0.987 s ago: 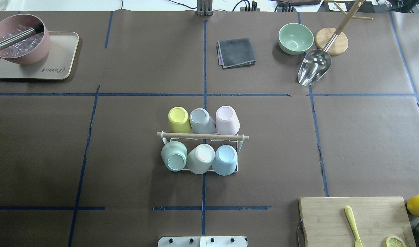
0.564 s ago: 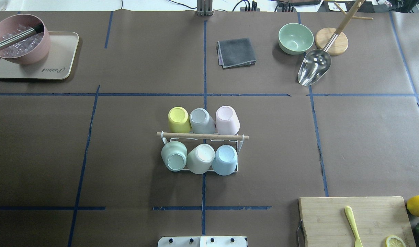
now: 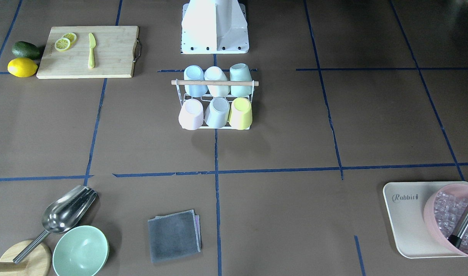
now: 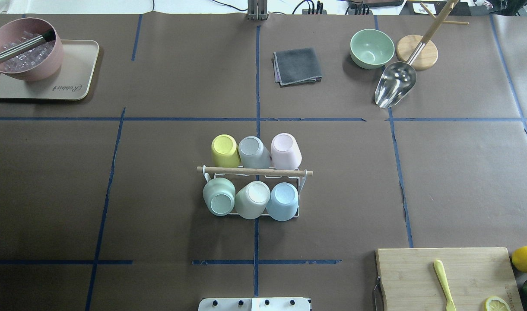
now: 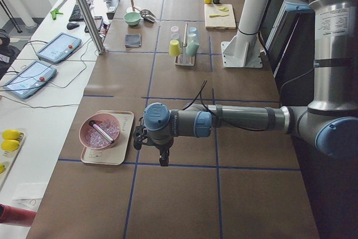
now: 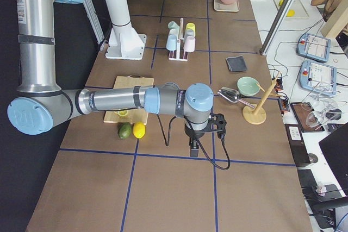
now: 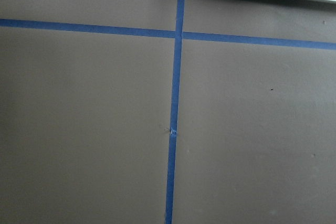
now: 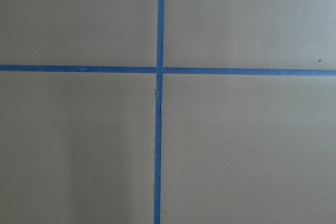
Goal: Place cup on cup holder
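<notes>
The white wire cup holder [image 4: 255, 171] stands mid-bench [image 4: 160, 194] with every prong filled, from the yellow cup [image 4: 225, 150] to the blue cup [image 4: 283, 201], each tipped mouth-down so it hangs securely; I judge the placing done. My left tool [image 5: 162, 160] and right tool [image 6: 193, 151] hang low over bare taped paper at opposite bench ends, well apart from the rack, and I cannot tell whether either is spread or pressed together. The only readable writing is "Rabbit" on the cream tray [image 3: 404, 214] under the pink bowl [image 3: 433, 214] of ice.
</notes>
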